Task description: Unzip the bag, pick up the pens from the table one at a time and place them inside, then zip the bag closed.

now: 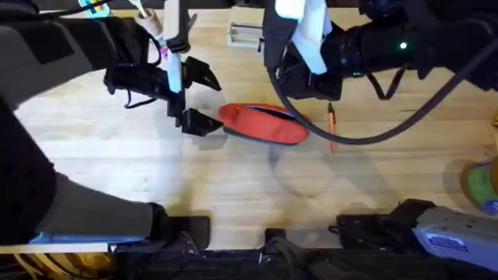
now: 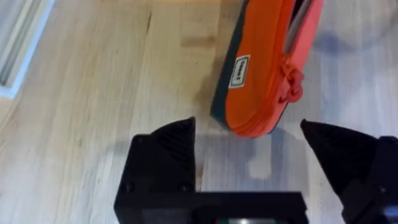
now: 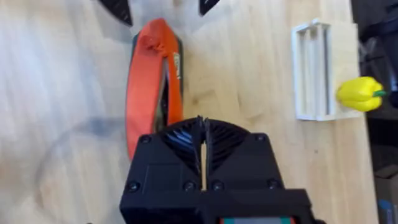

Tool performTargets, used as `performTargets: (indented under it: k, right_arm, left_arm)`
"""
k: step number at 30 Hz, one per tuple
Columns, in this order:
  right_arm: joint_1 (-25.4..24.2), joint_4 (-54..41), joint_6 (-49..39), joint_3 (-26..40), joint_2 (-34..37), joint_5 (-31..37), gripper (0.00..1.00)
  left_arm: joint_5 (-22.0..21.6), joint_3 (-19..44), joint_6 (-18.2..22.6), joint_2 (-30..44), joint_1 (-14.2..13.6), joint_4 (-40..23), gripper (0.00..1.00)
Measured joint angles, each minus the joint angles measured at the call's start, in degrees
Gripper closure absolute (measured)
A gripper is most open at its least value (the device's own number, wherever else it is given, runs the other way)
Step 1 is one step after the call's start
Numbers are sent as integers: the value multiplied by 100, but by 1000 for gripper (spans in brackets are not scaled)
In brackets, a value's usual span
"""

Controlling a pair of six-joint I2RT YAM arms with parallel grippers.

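On the left, the left gripper (image 1: 204,99) hovers low at the bag's (image 1: 263,124) left end with its fingers (image 2: 168,155) spread wide and nothing between them; its wrist view shows the pouch's rounded tip and what looks like the red zipper pull (image 2: 291,87) just ahead of the gap, not yet touched. The bag lies mid-table (image 1: 233,194), its long axis running left to right in the overhead view, slightly tilted, with the zipper seam gaping along its length and the dark bottom edge toward the near side. Over its right end stands the right gripper (image 3: 203,134); its fingers are nearly closed with nothing between them. Just right of the bag an orange pen (image 1: 331,126) lies on the wood, pointing roughly away from the robot, across the bag's axis. I judge the filling step is in hand; the next move calls for taking the right gripper to the orange pen to pick it up, while the left gripper steadies the bag's end.
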Motion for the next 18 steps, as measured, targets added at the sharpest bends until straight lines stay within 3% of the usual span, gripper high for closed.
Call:
performTargets:
  k: [8,18]
  right_arm:
    - [0,-505,-44,2,213,-448,966]
    - [0,-471,632,0,976,-805,966]
  left_arm:
    - [-6,19,4,-376,390,16,7]
    - [-116,28,90,-381,421,14,7]
